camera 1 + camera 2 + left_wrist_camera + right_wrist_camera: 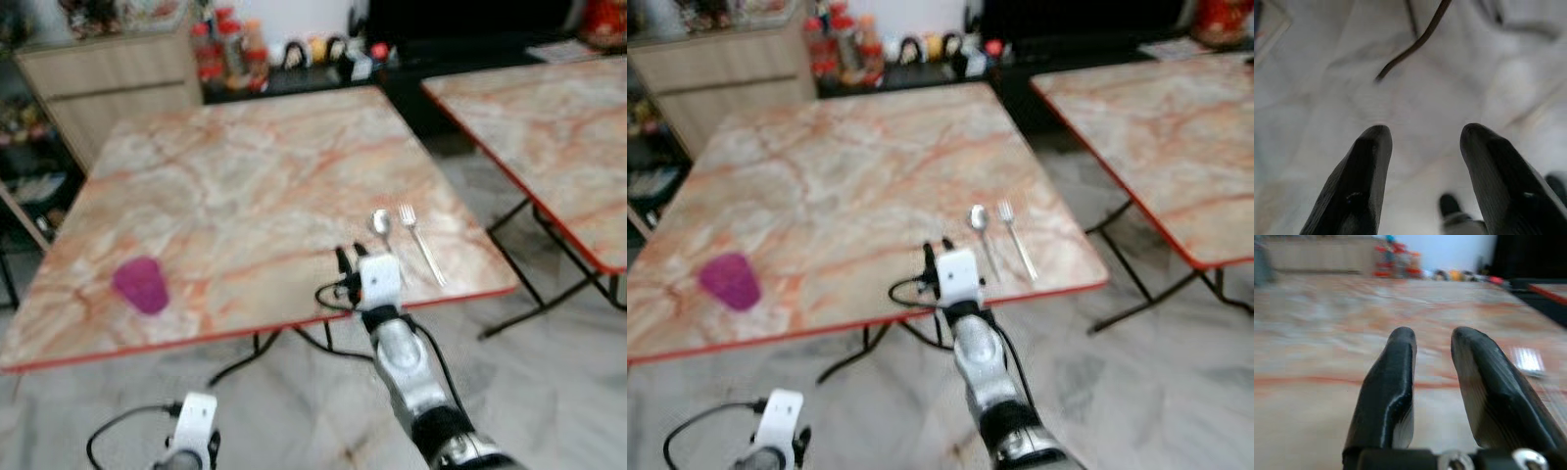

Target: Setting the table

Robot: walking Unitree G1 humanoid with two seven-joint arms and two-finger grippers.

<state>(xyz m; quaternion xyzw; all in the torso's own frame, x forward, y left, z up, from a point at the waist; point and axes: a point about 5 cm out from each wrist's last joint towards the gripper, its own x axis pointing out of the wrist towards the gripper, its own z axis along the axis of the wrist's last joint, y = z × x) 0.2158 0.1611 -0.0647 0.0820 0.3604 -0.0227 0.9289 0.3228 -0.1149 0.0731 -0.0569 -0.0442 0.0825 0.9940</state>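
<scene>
The spoon (381,228) and fork (420,242) lie side by side near your table's (245,176) near right edge. Your right gripper (1432,345) hovers just left of them, fingers slightly apart, holding nothing.

No writing, brand, number or sign can be read anywhere. The bottles (227,51) behind the far edge of the table (245,186) have red lids, but any labels are too blurred to make out.
</scene>
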